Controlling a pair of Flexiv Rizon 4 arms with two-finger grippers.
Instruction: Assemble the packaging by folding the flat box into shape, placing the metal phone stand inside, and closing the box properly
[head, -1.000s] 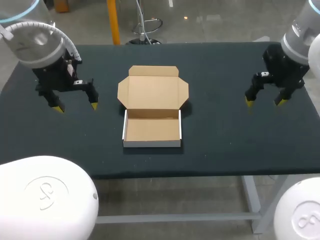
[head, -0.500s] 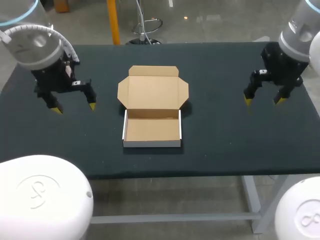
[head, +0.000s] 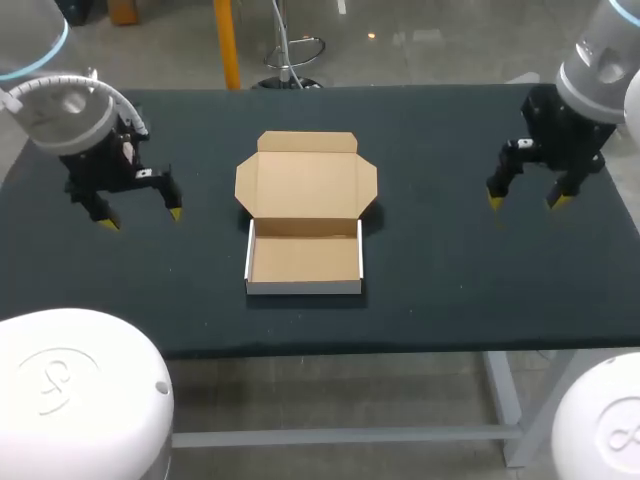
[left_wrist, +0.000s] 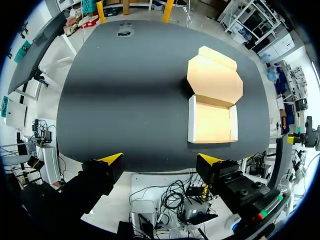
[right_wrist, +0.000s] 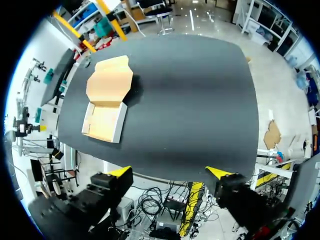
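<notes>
A brown cardboard box (head: 304, 256) with white outer walls stands folded in the middle of the dark table, its lid (head: 306, 176) lying flat open behind it. The box tray is empty; the phone stand shows at the table's far edge in the left wrist view. My left gripper (head: 140, 217) hangs open over the table's left side, well left of the box. Over the right side, my right gripper (head: 526, 199) is open too, far from the box. In the left wrist view the box (left_wrist: 213, 121) lies ahead of the open gripper (left_wrist: 160, 159). In the right wrist view the box (right_wrist: 104, 121) lies far ahead, off to one side of the gripper (right_wrist: 170, 172).
The dark table (head: 450, 270) carries nothing but the box and the phone stand. Both wrist views look down from above the table's side edges.
My left gripper has drifted left and slightly back, away from the box. The right gripper has barely moved. The box has not moved.
</notes>
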